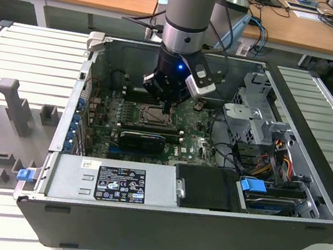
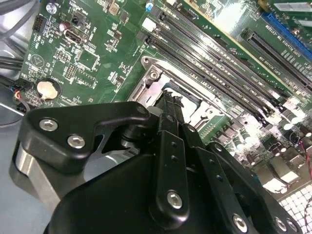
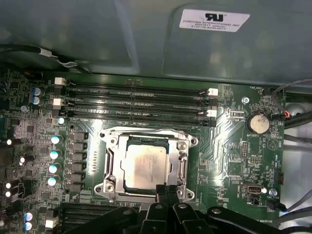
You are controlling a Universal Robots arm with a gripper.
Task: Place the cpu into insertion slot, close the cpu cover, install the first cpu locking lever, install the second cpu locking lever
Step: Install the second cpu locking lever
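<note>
While my gripper (image 3: 165,191) hangs low over the motherboard (image 3: 234,146), I see its black fingertips (image 3: 161,189) pressed together, gripping nothing, at the near edge of the socket. Just past them lies the cpu (image 3: 146,165), flat in the insertion slot (image 3: 127,187), its pale metal top showing through the cut-out of the cpu cover (image 3: 113,163). From the first wrist view I judge the cover to be down over the chip, and the fingertips sit at its edge; whether they touch it I cannot tell. Beyond the socket run the long black memory slots (image 3: 136,105), with a coin cell (image 3: 257,123) off to one side.

From the second wrist view I get the gripper (image 2: 168,105) from behind: its linkage hides most of the socket, leaving one corner of the cover (image 2: 156,73) and a sliver of the chip. The memory slots (image 2: 219,63) run diagonally past it.

From the exterior view I get what neither wrist camera gives: the open computer case (image 1: 188,230) lying on a slatted table (image 1: 32,53), the arm (image 1: 187,14) reaching straight down into it, and the gripper (image 1: 167,107) over the socket (image 1: 150,115) near the board's middle.
</note>
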